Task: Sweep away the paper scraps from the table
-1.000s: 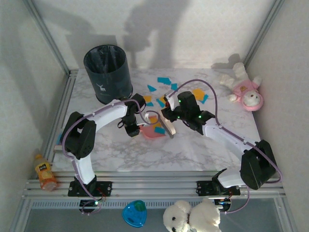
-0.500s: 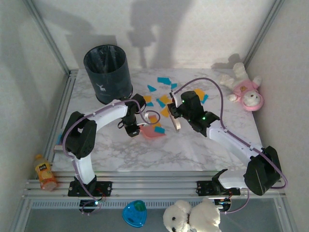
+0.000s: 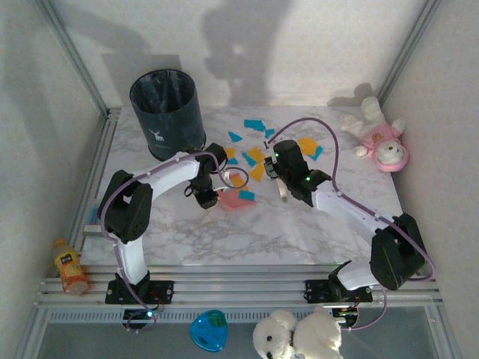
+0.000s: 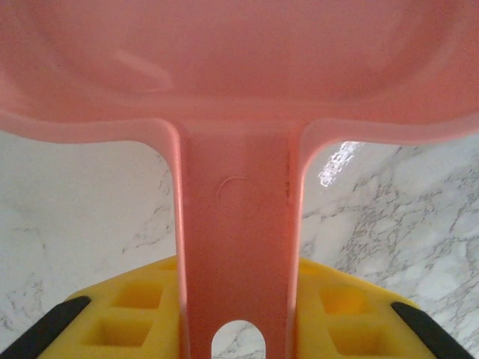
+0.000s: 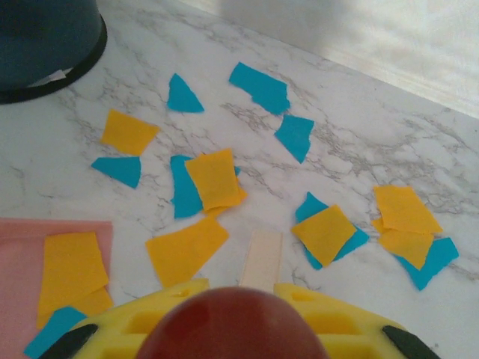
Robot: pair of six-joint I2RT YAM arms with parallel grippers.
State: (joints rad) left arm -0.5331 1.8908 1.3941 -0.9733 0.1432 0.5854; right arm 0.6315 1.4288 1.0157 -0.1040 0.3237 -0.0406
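two arms met near the middle of the marbled desk (image 3: 247, 239) in the overhead view. the left fingers (image 3: 209, 198) were clamped on the handle of a pink dustpan (image 3: 233, 202) lying on the desk, with a few pieces on it. just beside the pan, the right fingers (image 3: 280, 185) were closed on a pale brush (image 3: 282, 191). most of the paper scraps (image 3: 255, 155), teal and orange, lay scattered beyond both tools, between a dark bin (image 3: 166, 112) at the rear left and a pink plush toy (image 3: 382, 142) at the rear right.

from the left wrist, the yellow pads (image 4: 135, 314) pressed on either side of the dustpan's handle (image 4: 236, 247), over veined marble.

from the right wrist, the fingers (image 5: 232, 314) gripped the brush's dark red handle, its beige tip (image 5: 262, 258) set among the scraps (image 5: 214, 178). orange pieces and a teal one rested on the pan's corner (image 5: 19, 239) at lower left, and the bin's base (image 5: 45, 37) stood at upper left.
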